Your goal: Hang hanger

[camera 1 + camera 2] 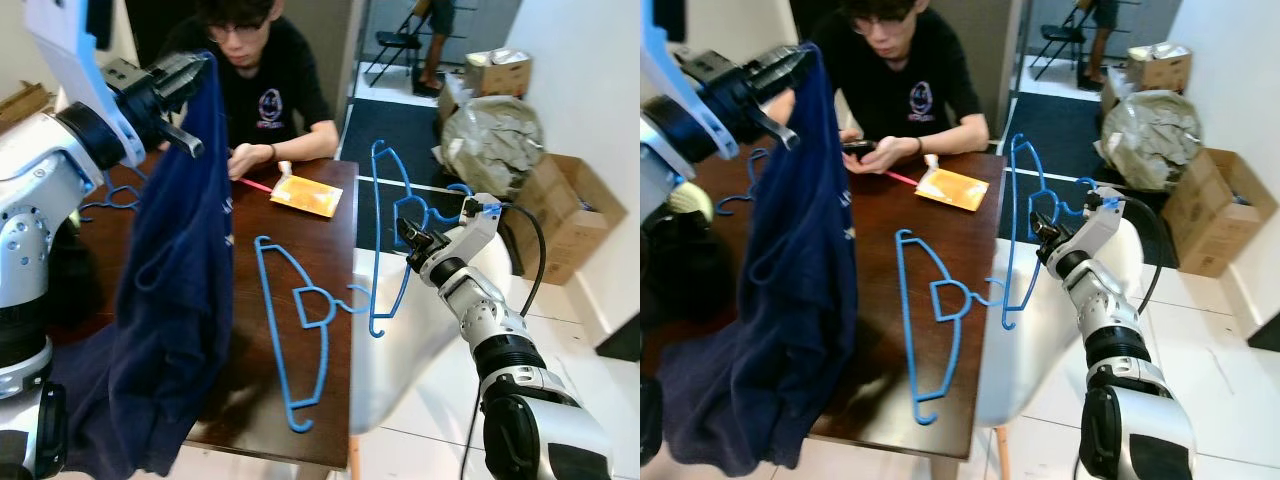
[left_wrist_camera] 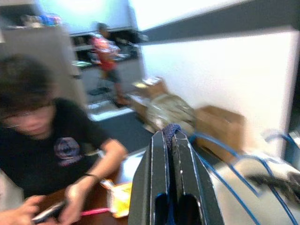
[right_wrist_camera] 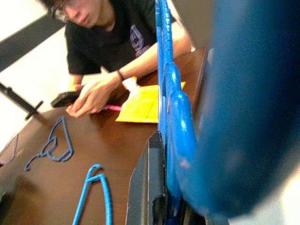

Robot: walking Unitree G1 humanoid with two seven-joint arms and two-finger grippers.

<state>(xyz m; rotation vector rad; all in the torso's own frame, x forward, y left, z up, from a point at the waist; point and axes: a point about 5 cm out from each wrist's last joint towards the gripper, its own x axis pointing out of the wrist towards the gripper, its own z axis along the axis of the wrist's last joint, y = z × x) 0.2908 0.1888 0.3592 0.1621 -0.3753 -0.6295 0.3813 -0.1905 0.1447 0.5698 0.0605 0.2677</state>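
Left eye view: left end effector (image 1: 196, 72) raised at upper left of the frame, pinched shut on the top edge of a dark navy cloth garment (image 1: 170, 290) hanging down over the left part of the dark brown wooden counter (image 1: 250, 330). Right end effector (image 1: 408, 235) at right of centre, clamped on a thin blue plastic hanger (image 1: 376, 240) held upright beside the counter's right edge, above a white chair (image 1: 395, 340). Second blue plastic hanger (image 1: 290, 330) flat on the counter at centre, its hook touching the held one. Yellow paper packet (image 1: 306, 196) farther back, near a seated person in a black T-shirt (image 1: 262, 90). Small blue hanger (image 1: 108, 200) at far left. Cardboard boxes (image 1: 560, 215) at right.

Left wrist view: two black fingers (image 2: 154, 187) pressed together, navy fabric pinched at their tips.

Right wrist view: blue hanger gripped against a black finger (image 3: 147, 187); blurred blue mass at right of the frame.
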